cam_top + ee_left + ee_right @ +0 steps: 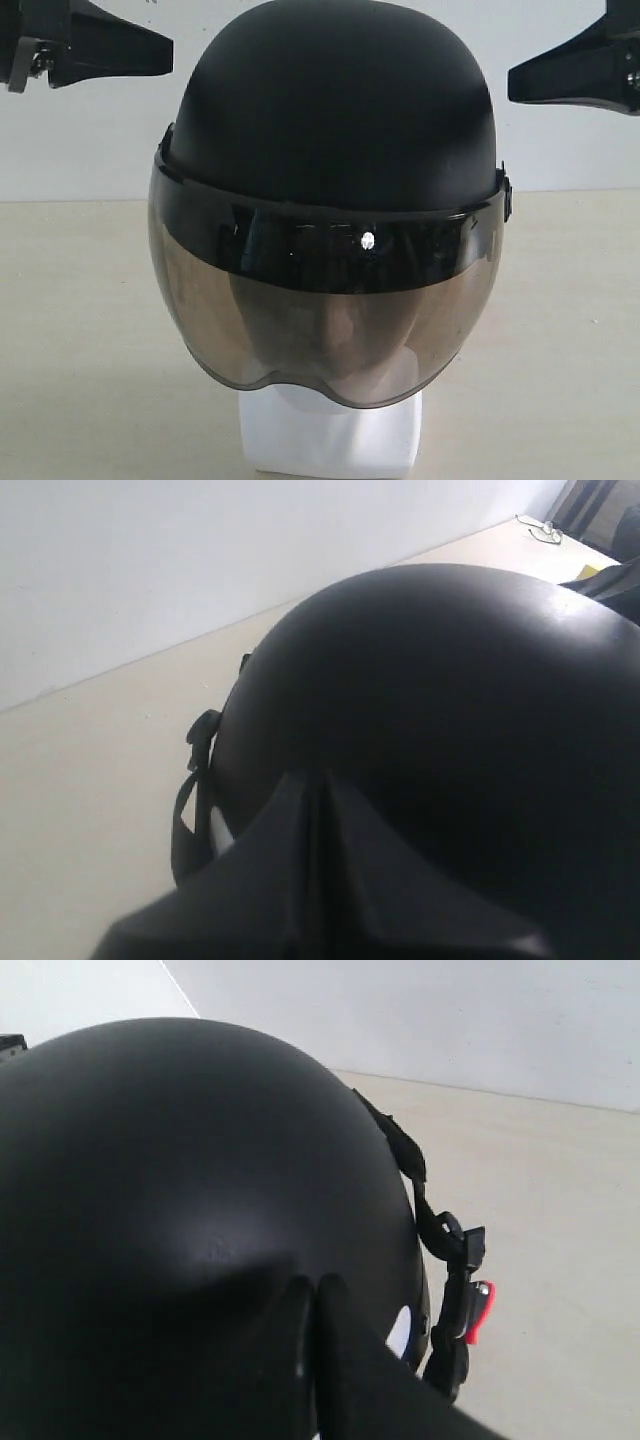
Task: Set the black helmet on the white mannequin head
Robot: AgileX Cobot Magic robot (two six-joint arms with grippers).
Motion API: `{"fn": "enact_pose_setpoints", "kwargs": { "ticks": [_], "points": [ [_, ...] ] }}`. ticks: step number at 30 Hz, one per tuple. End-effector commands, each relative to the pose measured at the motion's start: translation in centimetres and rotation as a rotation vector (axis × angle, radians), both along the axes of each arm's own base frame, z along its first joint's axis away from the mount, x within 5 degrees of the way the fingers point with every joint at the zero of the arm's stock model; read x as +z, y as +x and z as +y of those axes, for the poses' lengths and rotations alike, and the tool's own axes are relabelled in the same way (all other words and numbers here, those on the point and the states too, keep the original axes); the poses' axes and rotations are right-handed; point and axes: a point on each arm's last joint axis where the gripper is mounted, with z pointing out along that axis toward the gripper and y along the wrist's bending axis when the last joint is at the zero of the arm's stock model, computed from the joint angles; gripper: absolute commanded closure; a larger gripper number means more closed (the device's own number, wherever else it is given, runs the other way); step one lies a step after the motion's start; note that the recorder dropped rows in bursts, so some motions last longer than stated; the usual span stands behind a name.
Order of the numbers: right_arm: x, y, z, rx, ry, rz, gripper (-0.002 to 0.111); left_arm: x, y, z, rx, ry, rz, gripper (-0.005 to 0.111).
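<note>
The black helmet sits upright on the white mannequin head, whose blocky neck base shows below it. The smoky visor covers the face, which shows faintly through it. My left gripper hovers at the upper left, clear of the shell, with its fingers pressed together. At the upper right my right gripper also stands off the shell, shut and holding nothing. In the left wrist view the helmet dome fills the frame beyond the shut gripper. The right wrist view shows the dome past the shut gripper.
The head stands on a beige tabletop with a white wall behind it. A black chin strap with a red buckle tab hangs at the helmet's side. A small object lies at the far table corner.
</note>
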Motion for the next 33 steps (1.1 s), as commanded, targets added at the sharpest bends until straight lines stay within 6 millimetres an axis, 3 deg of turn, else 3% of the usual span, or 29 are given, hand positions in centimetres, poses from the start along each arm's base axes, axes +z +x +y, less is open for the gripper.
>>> {"fn": "enact_pose_setpoints", "kwargs": {
  "ticks": [1,7,13,19,33],
  "points": [
    [0.3,0.0,0.7,-0.018,-0.031,-0.027,0.108,-0.8,-0.7,-1.3,-0.074,-0.021,0.059,0.102],
    [0.1,0.0,0.7,-0.016,-0.045,-0.020,0.108,-2.0,-1.7,-3.6,-0.135,-0.018,0.096,0.102],
    [0.0,0.1,0.6,-0.018,-0.055,-0.022,0.108,0.0,-4.3,-3.4,-0.118,-0.031,0.043,0.102],
    [0.1,0.2,0.5,-0.034,-0.058,-0.028,0.108,0.1,-5.2,-3.4,-0.140,-0.018,0.090,0.102],
    [0.0,0.0,0.7,-0.008,-0.055,-0.020,0.108,-2.7,-5.8,-2.9,-0.072,0.018,0.143,0.102]
  ]
}}
